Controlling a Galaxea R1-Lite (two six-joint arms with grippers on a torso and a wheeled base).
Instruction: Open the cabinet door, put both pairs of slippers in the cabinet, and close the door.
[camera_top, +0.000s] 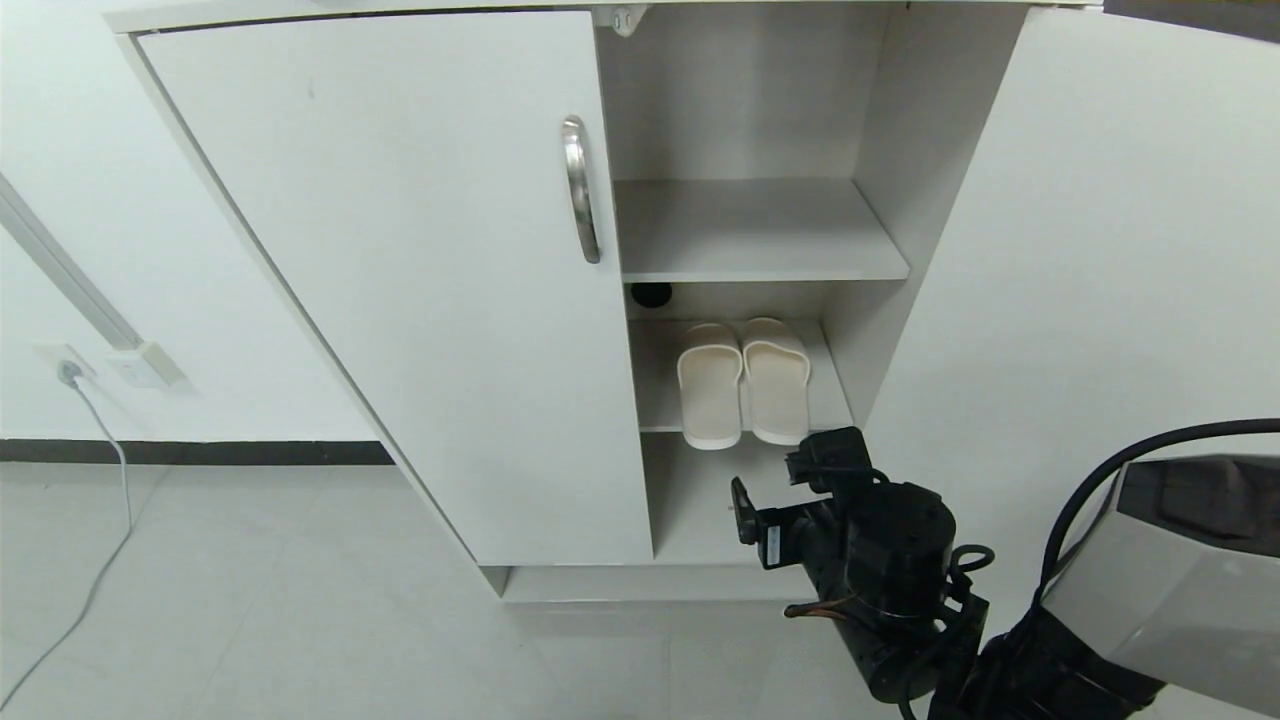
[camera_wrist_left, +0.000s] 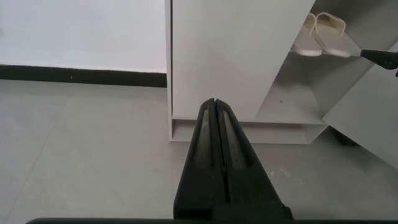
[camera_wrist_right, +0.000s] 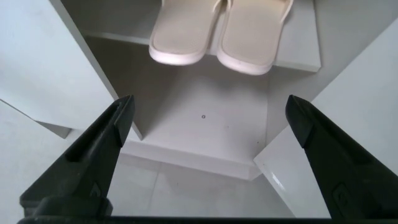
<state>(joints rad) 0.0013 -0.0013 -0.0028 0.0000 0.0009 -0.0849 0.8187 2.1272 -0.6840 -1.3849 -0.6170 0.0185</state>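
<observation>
The white cabinet (camera_top: 400, 250) has its left door shut, with a metal handle (camera_top: 580, 190), and its right door (camera_top: 1100, 250) swung wide. A pair of cream slippers (camera_top: 745, 382) lies side by side on the middle shelf (camera_top: 652, 400), toes inward. My right gripper (camera_top: 785, 480) hovers open just in front of and below the slippers (camera_wrist_right: 221, 31), with nothing between its fingers (camera_wrist_right: 115, 124) and the bottom compartment (camera_wrist_right: 205, 130) beneath it. My left gripper (camera_wrist_left: 214, 109) is shut and empty, low over the floor, pointing at the cabinet base (camera_wrist_left: 249, 130); the slippers (camera_wrist_left: 323, 31) show beyond it.
The upper shelf (camera_top: 750, 235) holds nothing. A wall socket (camera_top: 65, 368) with a grey cable (camera_top: 110, 500) sits at the left, above a black baseboard (camera_top: 200, 452). Bare tiled floor (camera_top: 300, 620) stretches before the cabinet.
</observation>
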